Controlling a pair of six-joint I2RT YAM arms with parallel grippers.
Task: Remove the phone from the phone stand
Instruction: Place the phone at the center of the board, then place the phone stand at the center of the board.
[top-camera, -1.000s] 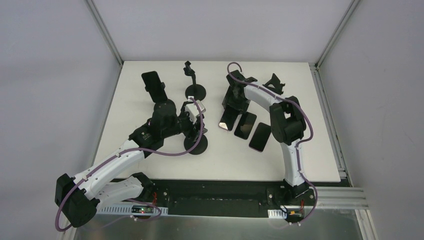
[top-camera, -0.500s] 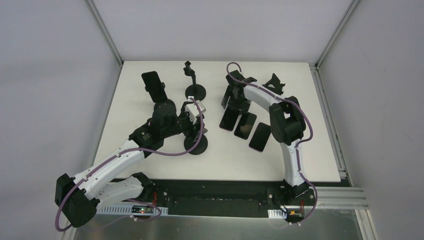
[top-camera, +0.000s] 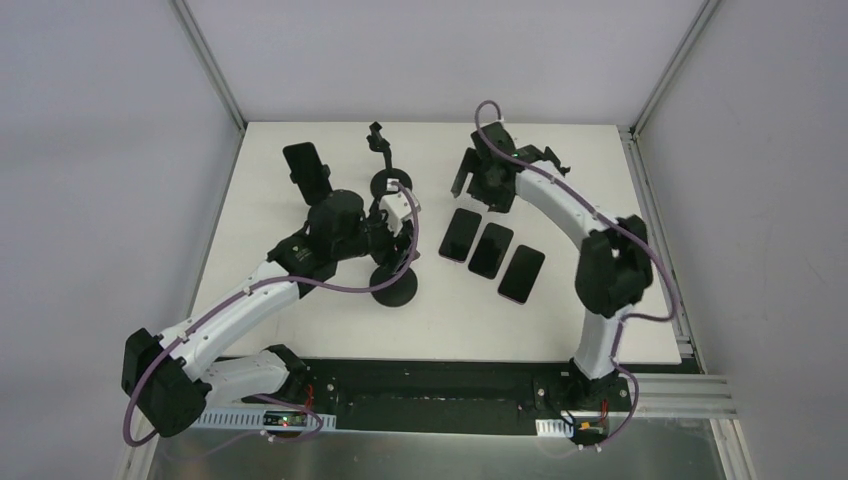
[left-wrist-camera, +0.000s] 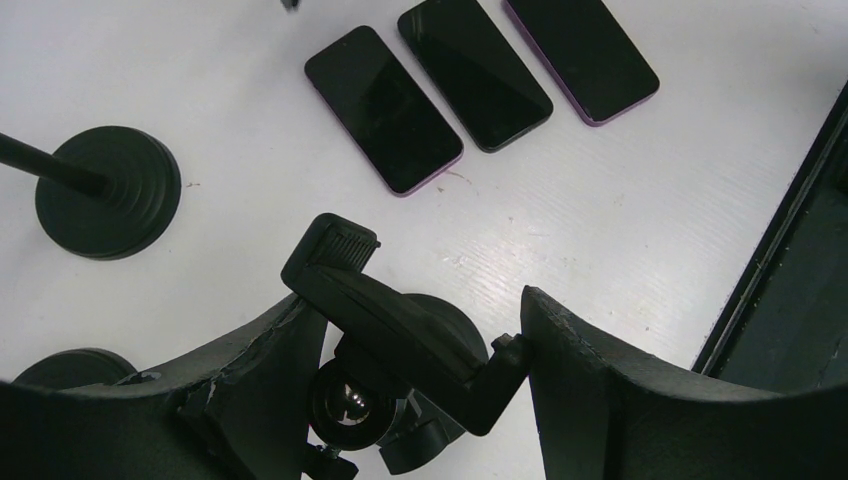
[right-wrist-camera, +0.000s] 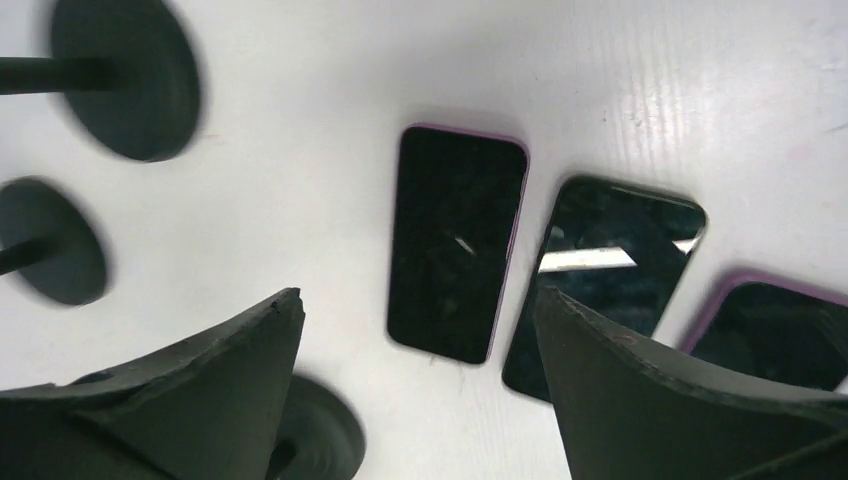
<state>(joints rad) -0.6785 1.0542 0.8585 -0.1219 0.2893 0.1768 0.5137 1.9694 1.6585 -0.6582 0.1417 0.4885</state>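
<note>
The white tabletop (left-wrist-camera: 250, 130) looks matt, with faint streaky grain. The three flat black phones (left-wrist-camera: 474, 72) show glossy glass faces, one mirroring a light. The black plastic phone-stand clamp (left-wrist-camera: 390, 325) is matt, ribbed at its end; the fingers (left-wrist-camera: 600, 390) of the left claw (left-wrist-camera: 415, 330) look matt black and slightly grainy

Overhead view high at the near edge, facing down on the whole surface (top-camera: 460, 320), both wrist views close, looking down, all sharing three flat phones (top-camera: 491, 250).
</note>
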